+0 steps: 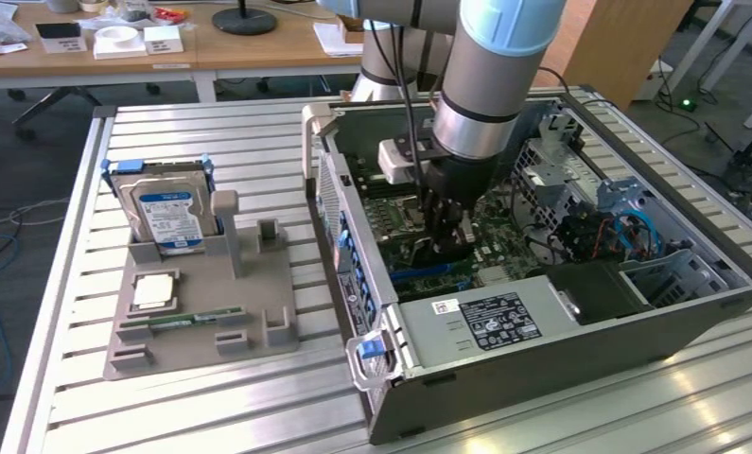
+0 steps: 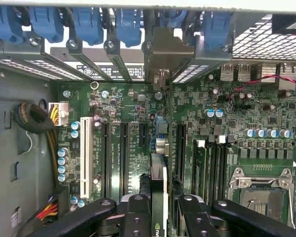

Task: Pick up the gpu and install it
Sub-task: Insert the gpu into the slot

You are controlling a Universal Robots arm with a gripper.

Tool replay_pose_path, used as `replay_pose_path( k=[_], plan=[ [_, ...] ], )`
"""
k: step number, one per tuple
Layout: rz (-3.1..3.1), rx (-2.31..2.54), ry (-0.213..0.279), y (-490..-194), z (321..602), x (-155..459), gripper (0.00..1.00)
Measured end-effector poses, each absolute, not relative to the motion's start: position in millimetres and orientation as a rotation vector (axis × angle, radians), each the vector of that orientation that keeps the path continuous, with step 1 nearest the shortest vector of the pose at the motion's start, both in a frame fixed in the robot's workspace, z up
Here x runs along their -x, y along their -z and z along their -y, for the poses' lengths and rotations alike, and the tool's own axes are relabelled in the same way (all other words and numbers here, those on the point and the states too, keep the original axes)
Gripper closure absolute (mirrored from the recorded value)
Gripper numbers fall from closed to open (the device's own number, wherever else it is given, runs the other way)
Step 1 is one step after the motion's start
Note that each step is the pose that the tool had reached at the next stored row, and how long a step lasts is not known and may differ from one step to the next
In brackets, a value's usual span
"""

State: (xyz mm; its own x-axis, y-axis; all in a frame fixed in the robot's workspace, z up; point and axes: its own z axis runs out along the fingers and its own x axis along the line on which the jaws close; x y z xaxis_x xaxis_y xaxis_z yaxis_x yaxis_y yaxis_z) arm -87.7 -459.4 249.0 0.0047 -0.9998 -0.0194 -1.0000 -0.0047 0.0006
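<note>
Arm reaches down into the open computer case (image 1: 678,312), which lies on its side toward the exterior view's right edge of the slatted table (image 1: 199,132). Gripper (image 1: 449,248) hangs low over the motherboard (image 1: 389,222), near the middle of the case floor.

Wrist view: the gpu (image 2: 159,190) is held edge-on between the two black fingers (image 2: 137,217), which are clenched on its faces. The card stands upright, its lower edge toward the motherboard, roughly in line with the long dark expansion slots (image 2: 124,153). Its silver bracket (image 2: 163,54) points at the rear slot openings with blue latches (image 2: 130,22). Whether the card edge already touches a slot cannot be told.

Handling notes, judged:
- Card is stiff and light to moderate in weight; a flat pinch across both faces looks sufficient.
- Fragile: bare circuit board, small components, fan blades. Hold is best taken on the board and cooler body, away from the fan and the contact edge.
- The narrow edge gives little tolerance against tilt; a skewed card would jam at the slot mouth or at the bracket opening.
- Smooth cooler surface could slip under downward seating force.

Elsewhere: the grey parts holder (image 1: 224,312) near the table's exterior-view left edge carries the hard drive (image 1: 167,213), a processor (image 1: 152,291) and a memory stick (image 1: 180,320).
</note>
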Motion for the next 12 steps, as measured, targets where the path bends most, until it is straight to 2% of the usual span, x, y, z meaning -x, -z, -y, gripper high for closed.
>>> replay_pose_path(
  k=[12],
  plan=[
    [-2.207, 2.217, -0.022, -244.2, 459.3, 87.9, 0.74]
  ],
)
